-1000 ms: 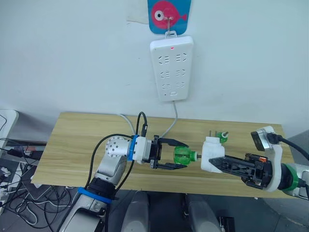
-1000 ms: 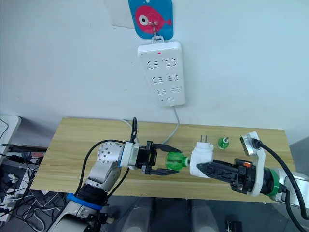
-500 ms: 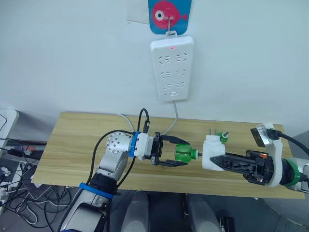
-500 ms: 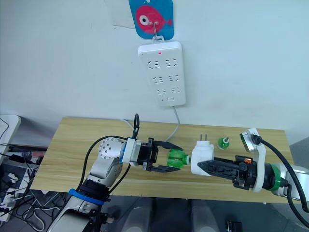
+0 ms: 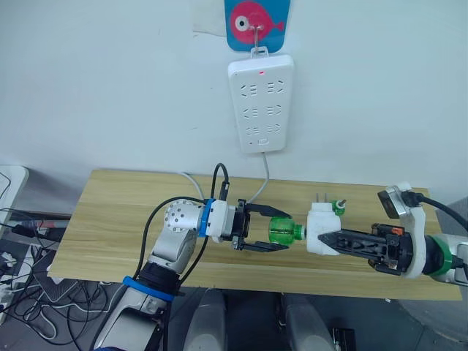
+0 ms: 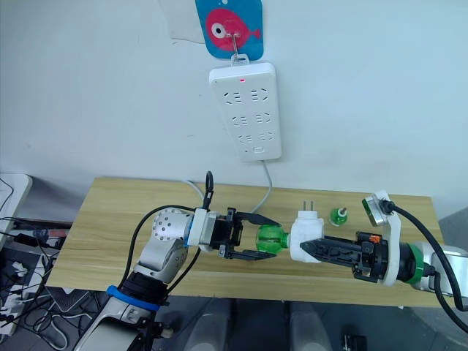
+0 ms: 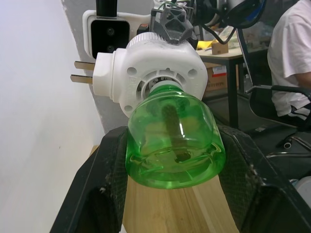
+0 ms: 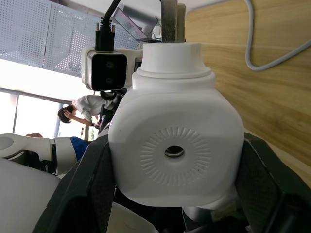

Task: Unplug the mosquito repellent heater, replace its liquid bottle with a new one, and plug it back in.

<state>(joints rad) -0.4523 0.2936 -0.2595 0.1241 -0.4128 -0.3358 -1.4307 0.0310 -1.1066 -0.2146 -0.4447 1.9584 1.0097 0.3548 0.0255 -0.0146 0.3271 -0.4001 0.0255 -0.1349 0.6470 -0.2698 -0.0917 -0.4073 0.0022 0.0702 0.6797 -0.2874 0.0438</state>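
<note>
We saw a wooden surface [image 5: 110, 219] spanning the scene beneath both tools. On the white wall behind them hung a long white power strip [image 5: 260, 102], upright, with a small red light lit near its top end. It hung from a hook on a blue card printed with a pink fish [image 5: 256, 18]. A grey cable [image 5: 262, 183] ran down from the strip's lower end onto the surface, reaching it behind the left tool. Dark cables [image 5: 22, 292] lay tangled on the floor beyond the surface's left end, well apart from the left tool. In the left wrist view a person in a white shirt [image 7: 291, 53] sat far behind the tool.
</note>
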